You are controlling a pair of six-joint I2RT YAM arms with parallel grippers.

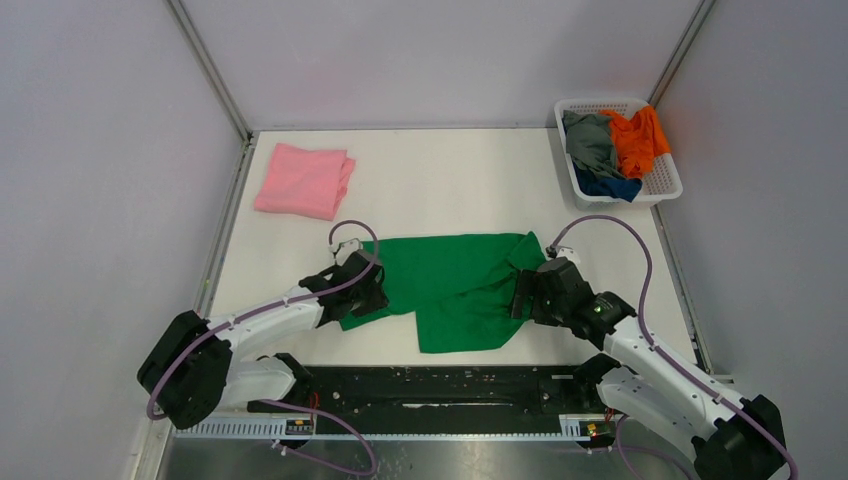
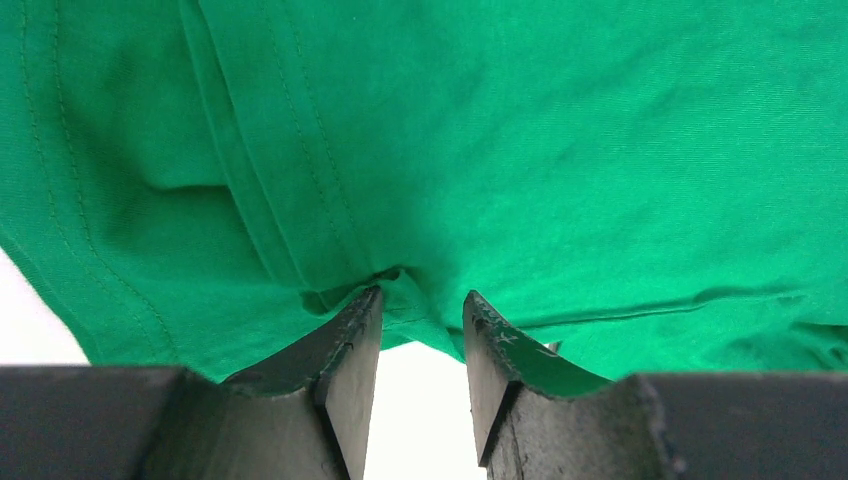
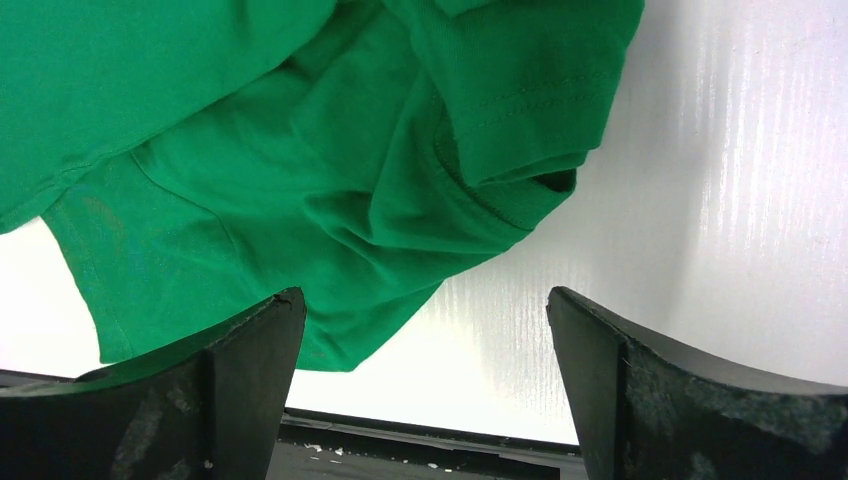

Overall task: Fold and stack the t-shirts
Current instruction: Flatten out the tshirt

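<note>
1. The bright green cloth t-shirt lies spread by the tabletop's near edge, midway between its left and right edges.
2. The left gripper, jaws narrow, is closing on a hem fold, probably to carry it over.
3. The right gripper gapes wide over the bunched sleeve, gripping nothing.
4. The folded pink cloth shirt begins the stack at the far-left corner.
5. The white slatted plastic basket at the far-right corner holds the grey shirt, orange shirt and dark blue shirt.
6. Toward the far edge there is folding room.
</note>
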